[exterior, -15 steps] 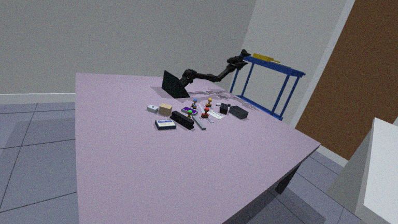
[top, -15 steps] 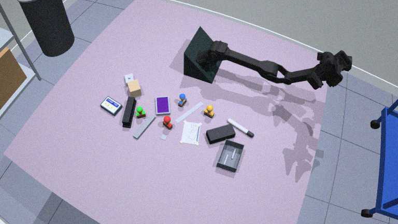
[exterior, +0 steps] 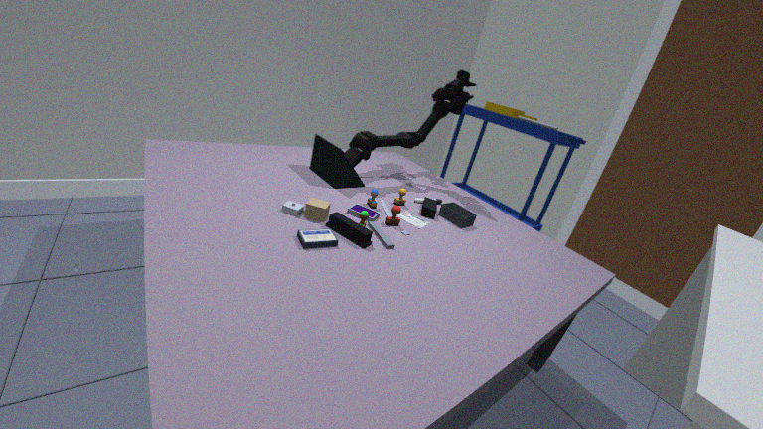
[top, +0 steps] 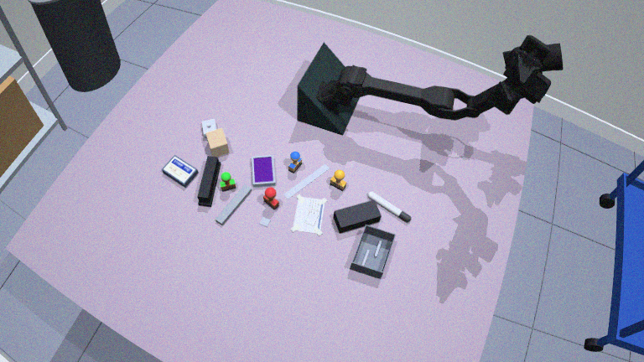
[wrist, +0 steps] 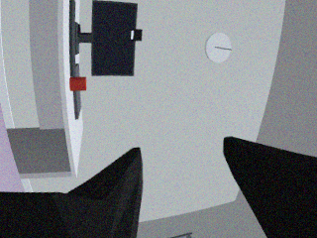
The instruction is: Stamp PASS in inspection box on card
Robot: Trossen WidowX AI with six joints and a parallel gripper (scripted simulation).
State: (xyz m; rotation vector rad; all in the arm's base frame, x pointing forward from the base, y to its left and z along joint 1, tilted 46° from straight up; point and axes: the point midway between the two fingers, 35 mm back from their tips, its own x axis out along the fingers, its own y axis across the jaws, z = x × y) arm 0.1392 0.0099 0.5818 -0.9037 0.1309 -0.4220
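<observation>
Four knobbed stamps stand on the lilac bench: green (top: 226, 180) (exterior: 364, 214), red (top: 270, 197) (exterior: 395, 213), blue (top: 294, 161) (exterior: 374, 194) and yellow (top: 338, 178) (exterior: 400, 194). I cannot read their labels. The purple ink pad (top: 262, 169) (exterior: 360, 211) lies between the green and blue stamps. The white card (top: 309, 214) (exterior: 413, 220) lies flat to the right of the red stamp. My gripper (top: 541, 61) (exterior: 464, 78) (wrist: 182, 150) is raised high beyond the bench's far right edge, far from all of these. Its fingers stand half apart with nothing between them and point out at the room.
An open black tray (top: 372, 251), a black block (top: 356, 215), a marker (top: 389, 206), two grey rulers (top: 233, 204) (top: 306, 180), a long black bar (top: 208, 180), a tan cube (top: 217, 142) and a blue-white box (top: 179, 170) surround the stamps. A blue cart (top: 629, 244) stands right, a dark bin (top: 73, 26) far left.
</observation>
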